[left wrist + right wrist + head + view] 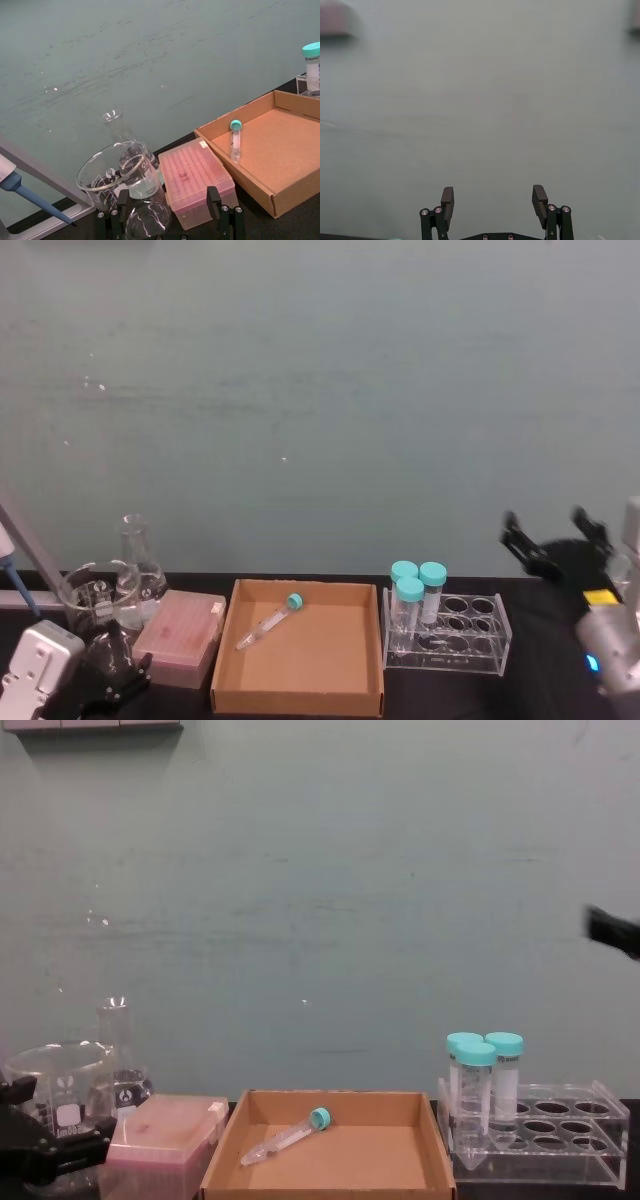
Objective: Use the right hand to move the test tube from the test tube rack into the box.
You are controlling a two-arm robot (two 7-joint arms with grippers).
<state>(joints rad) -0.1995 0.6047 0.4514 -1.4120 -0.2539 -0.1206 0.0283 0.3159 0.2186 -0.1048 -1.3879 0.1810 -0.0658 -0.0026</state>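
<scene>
The slim test tube (270, 621) with its small teal cap lies on its side inside the brown cardboard box (297, 698), near the box's back left; it also shows as the test tube (234, 141) and the test tube (286, 1137). The clear test tube rack (470, 645) stands right of the box and holds three wider teal-capped tubes (417, 585) at its left end. My right gripper (556, 532) hangs open and empty above and right of the rack, its fingers (539, 198) spread wide. My left gripper (118, 677) sits low at the table's left, by the pink box.
A pink translucent lidded box (180, 637) lies left of the cardboard box. Behind it stand a glass beaker (92, 598) and a conical flask (140, 557). A pipette (27, 192) and stand are at the far left. A teal wall closes the back.
</scene>
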